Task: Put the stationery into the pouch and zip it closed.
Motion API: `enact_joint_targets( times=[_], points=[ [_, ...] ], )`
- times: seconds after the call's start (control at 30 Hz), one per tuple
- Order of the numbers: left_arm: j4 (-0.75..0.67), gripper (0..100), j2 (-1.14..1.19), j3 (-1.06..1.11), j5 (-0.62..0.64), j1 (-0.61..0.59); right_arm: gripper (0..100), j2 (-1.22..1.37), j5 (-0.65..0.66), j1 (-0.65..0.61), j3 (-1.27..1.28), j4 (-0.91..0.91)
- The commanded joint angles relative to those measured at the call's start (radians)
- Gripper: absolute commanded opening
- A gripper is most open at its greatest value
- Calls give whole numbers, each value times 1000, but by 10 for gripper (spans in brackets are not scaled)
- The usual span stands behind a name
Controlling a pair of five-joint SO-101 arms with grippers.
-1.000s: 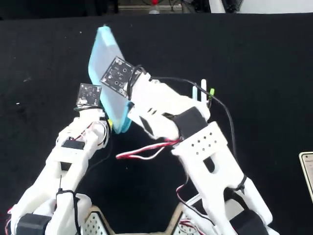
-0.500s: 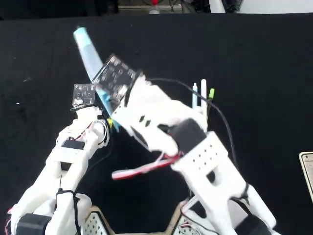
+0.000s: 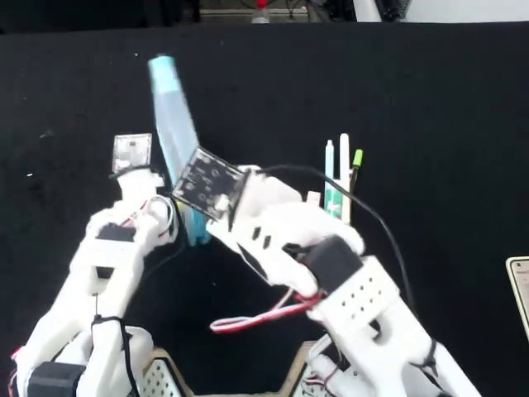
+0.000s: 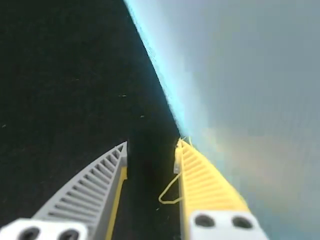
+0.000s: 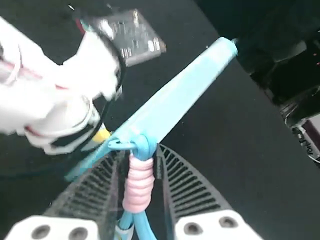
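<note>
Pinching the zip pull (image 5: 138, 185) in my right gripper's (image 5: 140, 150) clenched fingers, I'm holding the pouch (image 3: 175, 124) on edge over the worktop (image 3: 430, 99) and aiming the left gripper's (image 4: 151, 145) spread fingers to clamp its hem.

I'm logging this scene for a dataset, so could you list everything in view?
pouch: one, light blue, held up edge-on above the table.
pink coil: one, hanging from the pouch's blue zip tab, between the right hand's fingers.
pens: at least three, pale blue, white and green-tipped, lying together on the table, lower ends hidden.
phone: one, beige-edged, at the high view's right edge.
table: one, black.
left hand: open, one grey and one yellow finger, pouch beside the yellow one.
right hand: shut on the pouch's zip end.
</note>
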Motion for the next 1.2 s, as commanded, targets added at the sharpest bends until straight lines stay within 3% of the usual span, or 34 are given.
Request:
enact_joint_targets(
  times=[0.0,0.17,0.43,0.57,0.73,0.97,1.17],
  points=[
    [175,161,-17,-148,-3,-19,11,-165,6,12,85,-64],
    [221,160,-6,-171,-71,-13,11,-295,6,17,186,-183],
    [37,160,-5,-58,-60,62,11,-242,0,18,203,-371],
    [-48,161,-8,-16,51,110,11,-157,-123,18,203,-433],
    [-75,240,-6,1,118,166,11,-147,-222,17,202,-405],
    [-72,241,-15,7,137,208,11,-317,-219,17,209,-60],
    [-64,241,-15,7,129,174,11,-409,-218,17,381,-161]
  ],
)
